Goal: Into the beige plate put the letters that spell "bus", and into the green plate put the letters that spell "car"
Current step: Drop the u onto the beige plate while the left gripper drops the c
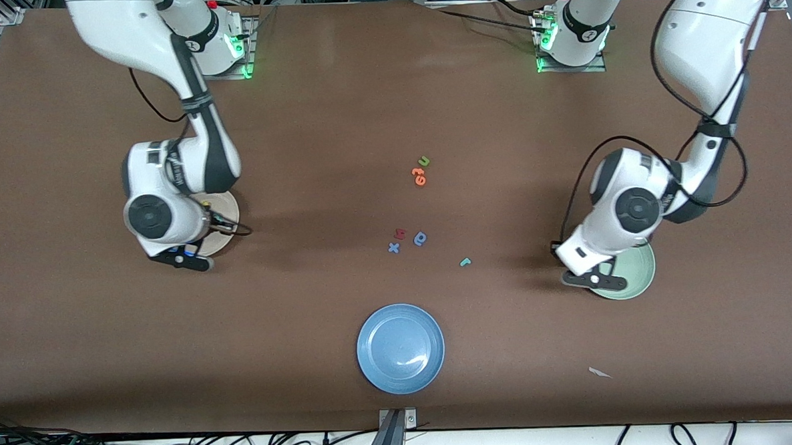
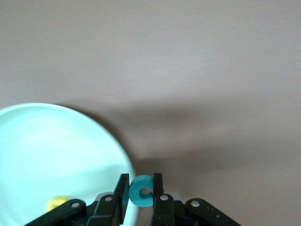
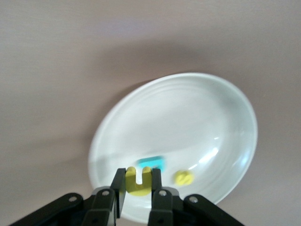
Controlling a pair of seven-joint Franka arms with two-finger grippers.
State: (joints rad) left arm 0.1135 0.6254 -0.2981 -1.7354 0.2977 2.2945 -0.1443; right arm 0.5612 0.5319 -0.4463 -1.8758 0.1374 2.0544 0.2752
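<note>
My left gripper [image 2: 140, 182] is shut on the teal "c" [image 2: 141, 192], held over the rim of the green plate [image 2: 42, 150]. A yellow letter [image 2: 56, 204] lies in that plate. My right gripper [image 3: 138, 178] is shut on the yellow "u" [image 3: 138, 184] above the beige plate [image 3: 188, 113], where the teal "b" [image 3: 151, 162] and the yellow "s" [image 3: 183, 177] lie. In the front view the beige plate [image 1: 225, 213] shows under the right arm's hand and the green plate [image 1: 635, 275] under the left arm's hand. The teal "r" [image 1: 464, 261] lies on the table between the plates.
A blue plate [image 1: 400, 348] sits near the front camera at mid-table. Loose letters lie in the middle: a green "u" [image 1: 424, 160], orange letters [image 1: 419, 176], a red letter [image 1: 400, 234], a dark blue round letter [image 1: 421, 238] and a blue "x" [image 1: 393, 247]. A white scrap [image 1: 600, 372] lies near the front edge.
</note>
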